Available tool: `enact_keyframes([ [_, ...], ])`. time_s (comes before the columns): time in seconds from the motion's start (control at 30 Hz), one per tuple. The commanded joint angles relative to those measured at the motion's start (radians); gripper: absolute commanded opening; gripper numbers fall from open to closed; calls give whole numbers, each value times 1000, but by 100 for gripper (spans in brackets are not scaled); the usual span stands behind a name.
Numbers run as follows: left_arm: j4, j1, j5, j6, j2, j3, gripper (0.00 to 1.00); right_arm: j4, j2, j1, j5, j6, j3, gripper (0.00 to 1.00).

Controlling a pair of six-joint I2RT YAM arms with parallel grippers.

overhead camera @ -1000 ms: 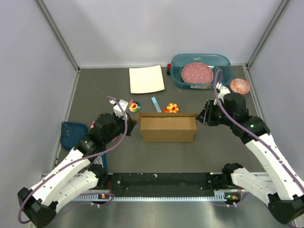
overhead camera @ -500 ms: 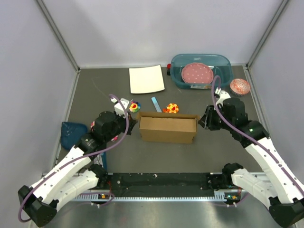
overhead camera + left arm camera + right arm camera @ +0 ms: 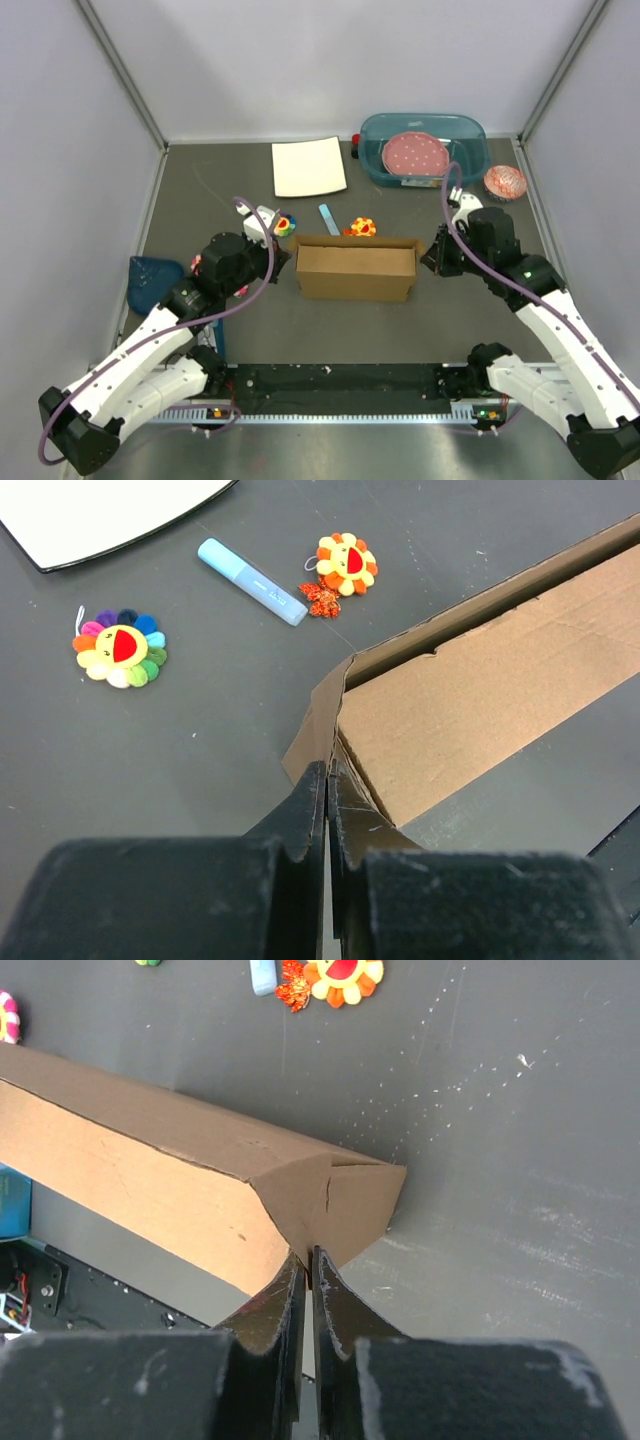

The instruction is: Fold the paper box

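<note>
The paper box (image 3: 355, 268), plain brown cardboard, lies lengthwise mid-table between my two arms. My left gripper (image 3: 286, 258) is at its left end. In the left wrist view the black fingertips (image 3: 316, 780) are pressed together on the thin edge of the end flap of the box (image 3: 480, 690). My right gripper (image 3: 427, 258) is at the box's right end. The right wrist view shows that gripper (image 3: 308, 1256) shut on the folded corner flap of the box (image 3: 150, 1160).
Behind the box lie a rainbow flower toy (image 3: 284, 224), a blue marker (image 3: 329, 219) and an orange flower toy (image 3: 361, 228). A white sheet (image 3: 308, 167) and a teal tub (image 3: 470, 128) holding a pink plate (image 3: 415, 153) sit at the back. A blue object (image 3: 150, 280) lies left.
My right gripper, open a second ago, has moved in slightly and closed on the box's right end flap. The left gripper stays shut at the left end.
</note>
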Motion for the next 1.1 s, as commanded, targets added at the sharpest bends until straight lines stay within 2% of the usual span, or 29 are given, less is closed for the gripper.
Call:
enact_keyframes([
  [0.0,25,0,-1,5,7,37,0,14,10,6,-11,33,39,1],
  [1.0,11,0,-16,50,22,39,0,8,83,3,-129,147,111,0],
  [1.07,5,0,-50,56,28,40,0,3,91,0,-140,150,116,0],
])
